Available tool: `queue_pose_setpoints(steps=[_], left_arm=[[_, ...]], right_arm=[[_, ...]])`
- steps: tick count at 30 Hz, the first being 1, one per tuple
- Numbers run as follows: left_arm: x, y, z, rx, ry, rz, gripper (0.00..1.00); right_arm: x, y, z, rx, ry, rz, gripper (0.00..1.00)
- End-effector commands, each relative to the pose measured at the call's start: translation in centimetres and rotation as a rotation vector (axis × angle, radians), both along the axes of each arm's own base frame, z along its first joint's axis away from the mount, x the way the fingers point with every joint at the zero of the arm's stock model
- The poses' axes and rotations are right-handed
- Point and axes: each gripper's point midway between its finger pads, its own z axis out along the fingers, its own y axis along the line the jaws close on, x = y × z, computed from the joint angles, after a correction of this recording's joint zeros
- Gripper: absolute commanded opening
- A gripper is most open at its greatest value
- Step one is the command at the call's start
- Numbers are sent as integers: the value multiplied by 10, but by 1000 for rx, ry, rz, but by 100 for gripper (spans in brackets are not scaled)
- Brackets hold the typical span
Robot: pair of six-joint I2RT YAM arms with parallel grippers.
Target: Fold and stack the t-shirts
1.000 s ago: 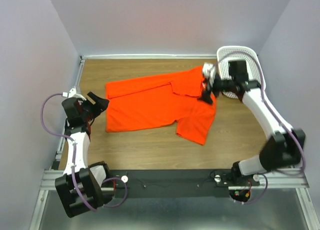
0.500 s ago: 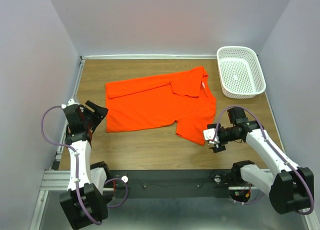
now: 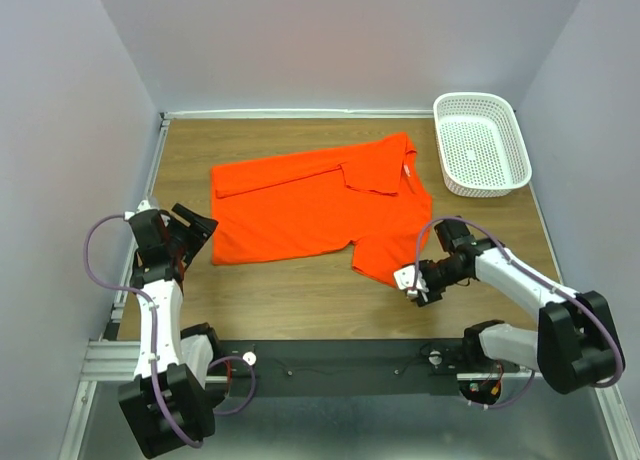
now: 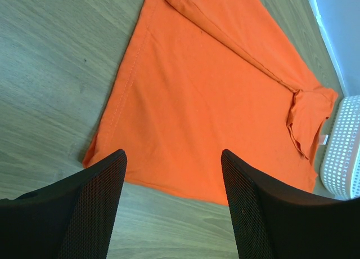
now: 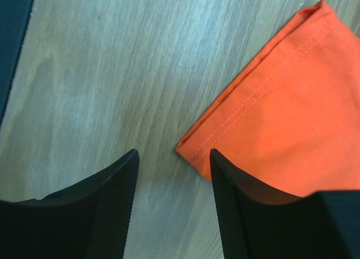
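Right wrist: R gripper [image 5: 173, 157] spread beside t-shirt [image 5: 281, 124] sleeve corner; left wrist: L gripper [image 4: 173, 157] spread near hem.

Bare table [image 3: 300, 295] near t-shirt [image 3: 310, 205] passable; basket [image 3: 487, 187] blocks far-right corner.

Your t-shirt [image 3: 310, 205] is matt orange cloth, double-stitched at the hem. Table [image 3: 300, 295] under it: wood-grain, smooth, faint sheen. Basket [image 3: 481, 143] right of the t-shirt: white perforated plastic, slight gloss. Cable [image 3: 86, 252] left of the t-shirt: smooth purple plastic sheath. Fingers [image 4: 93, 214] on left gripper [image 4: 173, 157] and right gripper [image 5: 174, 153]: black, matt, fine dimpled texture.
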Motion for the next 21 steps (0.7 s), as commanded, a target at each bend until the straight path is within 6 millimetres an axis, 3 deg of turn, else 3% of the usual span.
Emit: queue_pose_setpoints(steps=[1, 11, 14, 21], left_arm=[[-3, -1, -9, -12, 24, 5, 76], [-5, -5, -17, -38, 49, 3, 74], [-12, -6, -34, -56, 126, 26, 67], [-17, -12, -61, -48, 265, 40, 67]], right_arm=[[14, 0, -10, -44, -35, -14, 59], [16, -5, -28, -96, -13, -32, 43], [16, -3, -27, -87, -9, -39, 35], [17, 0, -25, -72, -4, -55, 27]])
